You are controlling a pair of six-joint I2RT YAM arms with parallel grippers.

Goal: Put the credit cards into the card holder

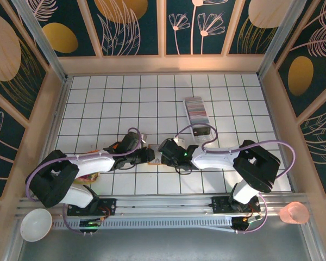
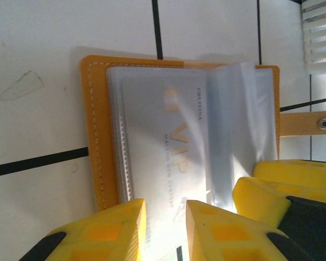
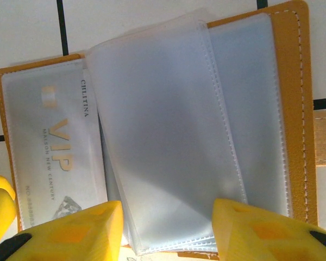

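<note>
Card holder (image 1: pixel 150 154): found lying open on the white tiled table (image 1: pixel 98 98), near the front centre, between the tips of the two arms. The tan leather cover is laid face down. Clear sleeves (image 3: pixel 163 136) are fanned up from the spine, and the snap tab (image 2: pixel 315 122) is stretched flat on the table at one side.

One pale card marked VIP (image 3: pixel 57 157) is seated in a sleeve on one half of the holder.

Left claw (image 2: pixel 165 228): jaws are set narrow, with a slim gap left between them, over the near edge of the half with the VIP card. Whether card or sleeve is pinched cannot be told.

Right claw (image 3: pixel 168 236): jaws are spread wide, one placed at each side of the loose sleeves' near edge, and nothing is seen clamped. It is positioned just beside the left claw, over the other half.

Credit cards (image 1: pixel 196 107): a row is stacked on edge farther back and to the right, well apart from the holder.
</note>
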